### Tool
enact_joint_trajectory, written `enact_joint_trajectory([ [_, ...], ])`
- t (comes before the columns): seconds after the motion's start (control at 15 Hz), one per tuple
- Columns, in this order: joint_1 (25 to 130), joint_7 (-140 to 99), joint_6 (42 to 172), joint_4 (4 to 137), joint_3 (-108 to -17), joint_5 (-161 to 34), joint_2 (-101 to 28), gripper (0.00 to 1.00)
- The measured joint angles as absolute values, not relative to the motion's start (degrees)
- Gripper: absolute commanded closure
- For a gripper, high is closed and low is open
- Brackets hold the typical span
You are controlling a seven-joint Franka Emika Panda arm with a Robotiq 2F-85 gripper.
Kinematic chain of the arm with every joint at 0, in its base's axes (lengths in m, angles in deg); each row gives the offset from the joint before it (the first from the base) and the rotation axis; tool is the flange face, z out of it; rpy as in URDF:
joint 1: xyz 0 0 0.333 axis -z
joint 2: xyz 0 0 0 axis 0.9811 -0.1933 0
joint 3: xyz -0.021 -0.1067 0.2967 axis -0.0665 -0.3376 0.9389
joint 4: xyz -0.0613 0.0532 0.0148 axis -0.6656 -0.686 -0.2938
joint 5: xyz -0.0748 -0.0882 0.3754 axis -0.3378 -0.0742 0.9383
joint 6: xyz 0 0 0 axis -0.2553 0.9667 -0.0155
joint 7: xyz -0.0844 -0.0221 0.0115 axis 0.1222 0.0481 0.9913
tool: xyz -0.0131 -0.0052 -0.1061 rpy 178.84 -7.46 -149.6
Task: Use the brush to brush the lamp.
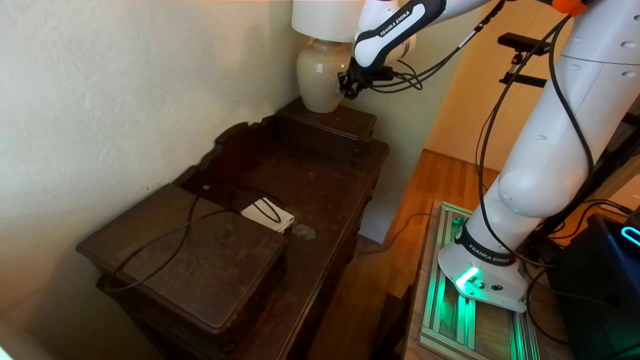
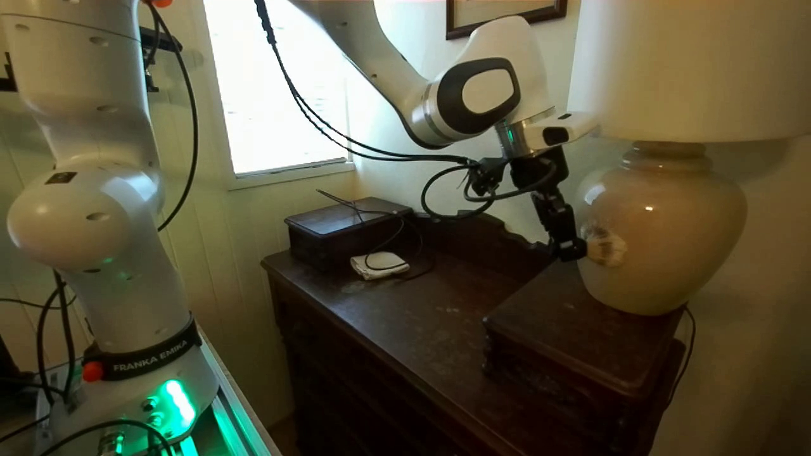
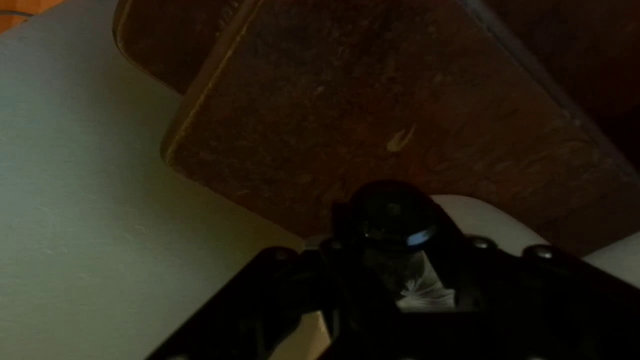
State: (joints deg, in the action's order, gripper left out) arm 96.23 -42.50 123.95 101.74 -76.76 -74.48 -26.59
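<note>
Pale wall stands behind the dark wooden counter, and a raised box at one end of it carries the table lamp; probably this extra height brings the round ceramic base within easy reach. Beside the lamp, the black hand points downward and pinches the small brush by its dark handle, as far as the dim wrist view shows. Its pale bristles face sideways and spread against the lamp's base, so the grip looks chosen to keep the hand off the ceramic. Brushing seems to be the present step; how much is finished, I cannot tell. Next strokes should be light, because a hard push may tilt the lamp. Well apart from the lamp lies a folded white cloth or paper, apparently not needed.
</note>
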Motion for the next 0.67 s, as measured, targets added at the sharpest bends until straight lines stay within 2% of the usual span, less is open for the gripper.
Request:
enact_joint_trajectory([
  [0.67,94.72,-26.84,127.01,107.19,-74.52,-63.06,-19.40,0.85],
])
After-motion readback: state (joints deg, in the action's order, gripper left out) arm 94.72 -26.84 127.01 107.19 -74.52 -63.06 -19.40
